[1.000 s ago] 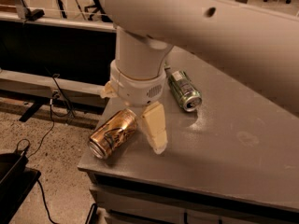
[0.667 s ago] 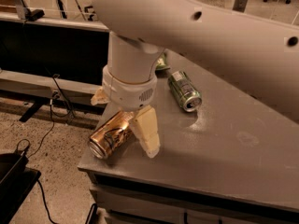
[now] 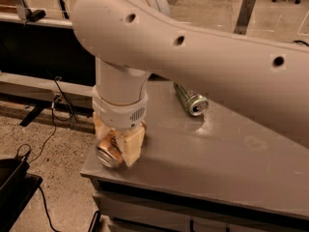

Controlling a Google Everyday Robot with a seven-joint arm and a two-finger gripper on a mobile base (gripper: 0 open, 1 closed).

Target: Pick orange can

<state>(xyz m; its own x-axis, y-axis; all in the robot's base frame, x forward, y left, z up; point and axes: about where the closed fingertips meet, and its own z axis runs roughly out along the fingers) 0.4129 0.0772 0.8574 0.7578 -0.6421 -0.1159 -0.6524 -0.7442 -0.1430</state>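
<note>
The orange can (image 3: 110, 153) lies on its side at the front left corner of the grey table (image 3: 217, 153), its silver end facing me. My gripper (image 3: 117, 140) has come down over it from above. One cream finger (image 3: 132, 146) is at the can's right side and the other is at its left side, but the jaws are not yet shut on the can. The can still rests on the table. My gripper hides most of the can's body.
A green can (image 3: 191, 99) lies on its side farther back on the table, right of my wrist. The table's left and front edges are just beside the orange can. A black bin (image 3: 12, 187) and cables sit on the floor at the left.
My gripper has moved left and down over the orange can. Its fingers, spread apart before, are now closing around the can. The green can has not moved.
</note>
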